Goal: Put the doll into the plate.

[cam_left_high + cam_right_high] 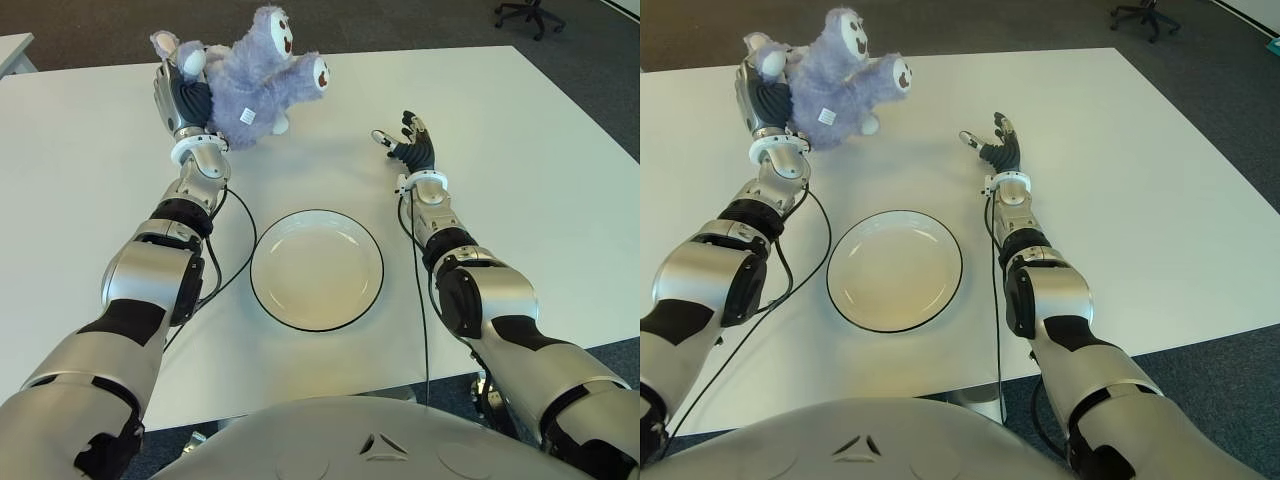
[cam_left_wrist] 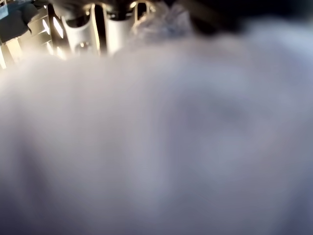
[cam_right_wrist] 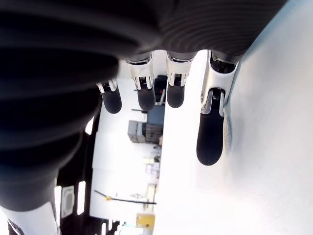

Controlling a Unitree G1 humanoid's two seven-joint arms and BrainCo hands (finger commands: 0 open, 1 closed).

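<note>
Doll (image 1: 255, 85): purple plush, clasped in left hand (image 1: 180, 100), raised at table's (image 1: 520, 150) far left. Plate (image 1: 316, 269): nearer the robot, rightward of it. Right hand (image 1: 410, 140): fingers spread, empty.

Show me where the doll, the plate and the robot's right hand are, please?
doll (image 1: 252, 88): left eye view, on its furry purple body.
plate (image 1: 268, 300): left eye view, on its dark-edged left rim.
right hand (image 1: 412, 148): left eye view, on the palm, fingers spread.
</note>
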